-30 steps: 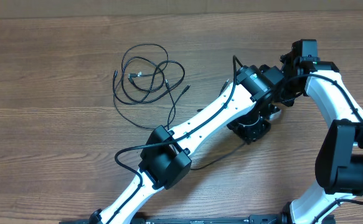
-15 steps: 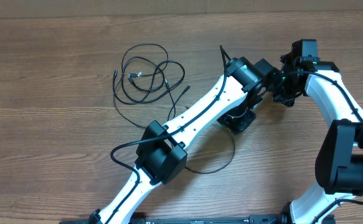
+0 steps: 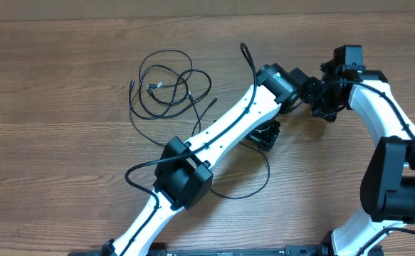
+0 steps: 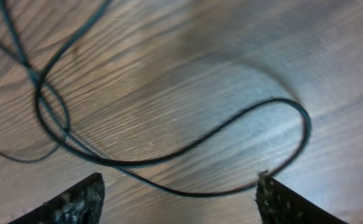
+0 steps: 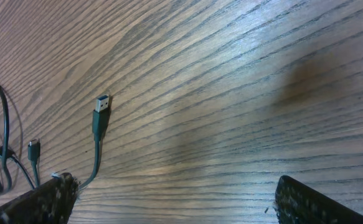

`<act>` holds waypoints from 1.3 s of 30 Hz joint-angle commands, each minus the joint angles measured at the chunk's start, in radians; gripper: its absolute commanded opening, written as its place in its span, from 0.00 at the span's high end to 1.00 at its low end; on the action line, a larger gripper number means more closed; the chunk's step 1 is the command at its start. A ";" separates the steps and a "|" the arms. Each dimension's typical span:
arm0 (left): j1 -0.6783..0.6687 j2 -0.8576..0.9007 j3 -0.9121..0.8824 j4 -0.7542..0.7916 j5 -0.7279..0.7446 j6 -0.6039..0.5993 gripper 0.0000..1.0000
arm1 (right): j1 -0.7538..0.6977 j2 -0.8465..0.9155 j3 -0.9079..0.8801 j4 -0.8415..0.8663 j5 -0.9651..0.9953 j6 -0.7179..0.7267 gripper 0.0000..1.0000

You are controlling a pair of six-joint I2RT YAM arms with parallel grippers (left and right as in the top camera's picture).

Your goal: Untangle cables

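Overhead: left gripper (image 3: 265, 135) moved left, jaws now apart, cable (image 4: 187, 145) loose on worktop (image 3: 50, 156) (right gripper (image 5: 169, 186) stays wide open).

Cables (image 3: 190, 89) and the left arm (image 3: 221, 135) block the table's (image 3: 50, 142) middle.
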 commanded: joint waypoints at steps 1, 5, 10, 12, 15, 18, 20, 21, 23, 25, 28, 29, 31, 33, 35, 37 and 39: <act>0.064 0.005 0.000 0.005 -0.040 -0.133 0.28 | -0.001 -0.008 0.008 0.005 0.003 -0.007 0.00; 0.133 0.005 -0.002 0.024 -0.040 -0.288 0.35 | -0.001 -0.008 0.008 0.005 0.003 -0.007 0.00; 0.164 0.005 -0.005 0.023 -0.040 -0.324 0.42 | -0.001 -0.008 0.008 0.005 0.003 -0.007 0.00; 0.167 0.005 -0.011 0.023 -0.039 -0.332 0.42 | -0.001 -0.008 0.008 0.005 0.003 -0.007 0.00; 0.167 0.005 -0.044 0.023 -0.040 -0.359 0.42 | -0.001 -0.008 0.008 0.005 0.003 -0.007 0.00; 0.167 0.005 -0.109 0.027 -0.039 -0.391 0.43 | -0.001 -0.008 0.008 0.005 0.003 -0.007 0.00; 0.169 0.005 -0.148 0.027 -0.041 -0.391 0.46 | -0.001 -0.008 0.008 0.005 0.003 -0.007 0.00; 0.172 0.005 -0.166 0.027 -0.040 -0.391 0.49 | -0.001 -0.008 0.008 0.005 0.003 -0.007 0.00; 0.177 0.005 -0.204 0.030 -0.040 -0.391 0.58 | -0.001 -0.008 0.008 0.005 0.003 -0.007 0.00; 0.182 0.005 -0.229 0.036 -0.044 -0.391 0.63 | -0.001 -0.008 0.008 0.005 0.003 -0.007 0.00; 0.198 0.005 -0.278 0.043 -0.078 -0.391 0.77 | -0.001 -0.008 0.008 0.005 0.003 -0.007 0.00; 0.205 0.005 -0.290 0.042 -0.078 -0.391 0.77 | -0.001 -0.008 0.008 0.005 0.003 -0.007 0.00; 0.216 0.005 -0.306 0.042 -0.077 -0.391 0.77 | -0.001 -0.008 0.008 0.005 0.003 -0.007 0.00; 0.230 0.005 -0.319 0.044 -0.069 -0.394 0.77 | -0.001 -0.008 0.008 0.005 0.003 -0.007 0.00; 0.238 0.005 -0.341 0.061 -0.046 -0.403 0.80 | -0.001 -0.008 0.008 0.005 0.003 -0.007 0.00; 0.240 0.005 -0.365 0.081 -0.031 -0.411 0.79 | -0.001 -0.008 0.008 0.005 0.003 -0.007 0.00; 0.245 0.005 -0.379 0.078 -0.035 -0.453 0.79 | -0.001 -0.008 0.008 0.005 0.003 -0.007 0.00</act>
